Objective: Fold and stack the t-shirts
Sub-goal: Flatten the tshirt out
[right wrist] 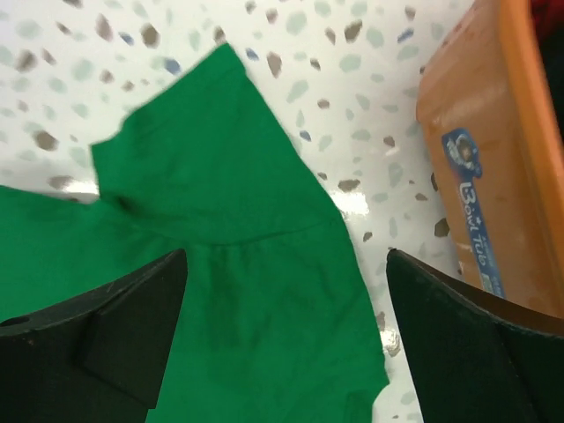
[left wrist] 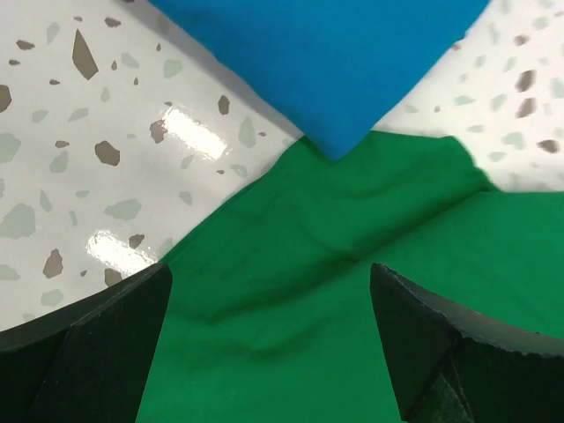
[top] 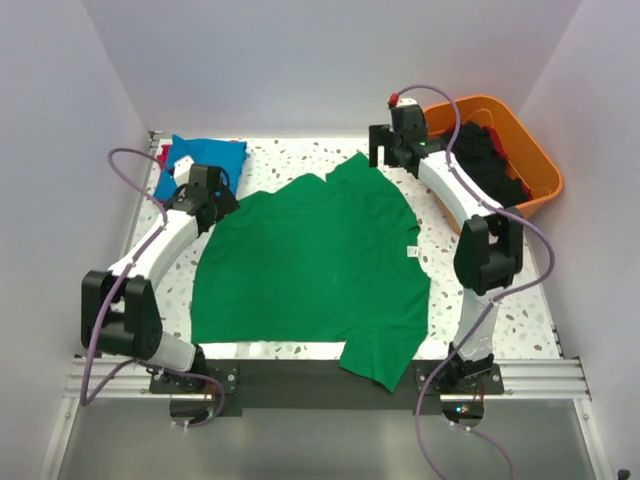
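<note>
The green shirt (top: pixel 310 265) lay flat mid-table, soft, light and limp, so probably best pinched at a sleeve or hem. The left gripper (left wrist: pixel 269 352) and right gripper (right wrist: pixel 282 344) hung spread over its far hem corner and far sleeve, holding nothing. I counted one green shirt, one folded blue shirt (top: pixel 205 160) with a red sliver (top: pixel 161 155) beside it, and dark cloth (top: pixel 490 160) in the tub (top: pixel 545 165), number unclear.

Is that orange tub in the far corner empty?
No, the orange tub is filled with a heap of dark clothes, seen plainly from the top camera.
</note>
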Available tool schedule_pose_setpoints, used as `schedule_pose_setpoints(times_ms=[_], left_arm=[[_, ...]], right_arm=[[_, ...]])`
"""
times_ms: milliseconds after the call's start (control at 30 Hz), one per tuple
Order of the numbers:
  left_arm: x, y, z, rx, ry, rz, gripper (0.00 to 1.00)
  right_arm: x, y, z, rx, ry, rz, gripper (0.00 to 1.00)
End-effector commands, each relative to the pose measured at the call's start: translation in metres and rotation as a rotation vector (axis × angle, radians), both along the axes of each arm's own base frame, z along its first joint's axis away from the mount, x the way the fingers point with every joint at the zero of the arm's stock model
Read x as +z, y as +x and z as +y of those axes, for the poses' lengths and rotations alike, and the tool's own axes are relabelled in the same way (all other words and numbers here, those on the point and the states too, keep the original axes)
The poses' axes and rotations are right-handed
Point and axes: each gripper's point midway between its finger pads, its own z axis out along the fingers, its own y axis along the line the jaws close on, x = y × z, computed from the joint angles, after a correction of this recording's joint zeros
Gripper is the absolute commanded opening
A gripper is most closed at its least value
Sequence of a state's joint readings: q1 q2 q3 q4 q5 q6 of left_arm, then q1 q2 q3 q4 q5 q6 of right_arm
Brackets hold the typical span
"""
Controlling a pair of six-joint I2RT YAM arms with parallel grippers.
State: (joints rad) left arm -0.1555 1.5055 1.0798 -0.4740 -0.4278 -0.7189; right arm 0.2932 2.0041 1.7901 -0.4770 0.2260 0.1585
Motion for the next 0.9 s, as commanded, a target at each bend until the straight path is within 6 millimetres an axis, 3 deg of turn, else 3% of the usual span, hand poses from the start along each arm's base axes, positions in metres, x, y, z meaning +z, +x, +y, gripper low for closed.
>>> schedule_pose_setpoints(times_ms=[0, 67, 100, 133, 167, 200, 267, 300, 333, 433, 667, 700, 867], left_arm=[[0.043, 0.005, -0.005, -0.030, -0.041, -0.173, 1.00], [0.046, 0.000, -0.006, -0.041, -0.046, -0.187, 1.00], [0.041, -0.004, -0.007, -0.048, -0.051, -0.174, 1.00], [0.039, -0.006, -0.007, -0.049, -0.054, -0.169, 1.00], [0.038, -0.009, -0.007, -0.046, -0.057, -0.166, 1.00], [0.032, -0.013, -0.007, -0.046, -0.059, -0.152, 1.00], [0.032, -0.015, -0.012, -0.064, -0.083, -0.160, 1.00], [0.027, -0.018, -0.017, -0.086, -0.104, -0.150, 1.00], [0.027, -0.018, -0.020, -0.102, -0.112, -0.159, 1.00], [0.025, -0.012, -0.030, -0.151, -0.146, -0.190, 1.00], [0.009, 0.004, -0.053, -0.226, -0.211, -0.190, 1.00], [0.008, 0.007, -0.055, -0.236, -0.215, -0.185, 1.00], [-0.003, 0.027, -0.062, -0.250, -0.190, -0.147, 1.00]], right_arm=[[0.113, -0.017, 0.011, 0.042, 0.137, -0.244, 0.99], [0.125, -0.038, 0.015, 0.045, 0.170, -0.254, 0.99], [0.105, -0.051, 0.016, 0.037, 0.166, -0.209, 0.99], [0.114, -0.065, 0.021, 0.036, 0.190, -0.224, 0.99], [0.107, -0.074, 0.021, 0.026, 0.186, -0.211, 0.99], [0.081, -0.086, 0.021, 0.019, 0.169, -0.158, 0.99], [0.070, -0.107, 0.030, 0.018, 0.176, -0.134, 0.99], [0.049, -0.117, 0.031, 0.019, 0.171, -0.090, 0.99], [0.041, -0.122, 0.036, 0.030, 0.171, -0.076, 0.99], [0.018, -0.120, 0.043, 0.044, 0.170, -0.015, 0.99], [-0.058, -0.106, 0.042, -0.023, 0.075, 0.159, 0.99], [-0.077, -0.106, 0.040, -0.040, 0.060, 0.195, 0.99], [-0.118, -0.115, 0.021, -0.117, 0.039, 0.290, 0.99]])
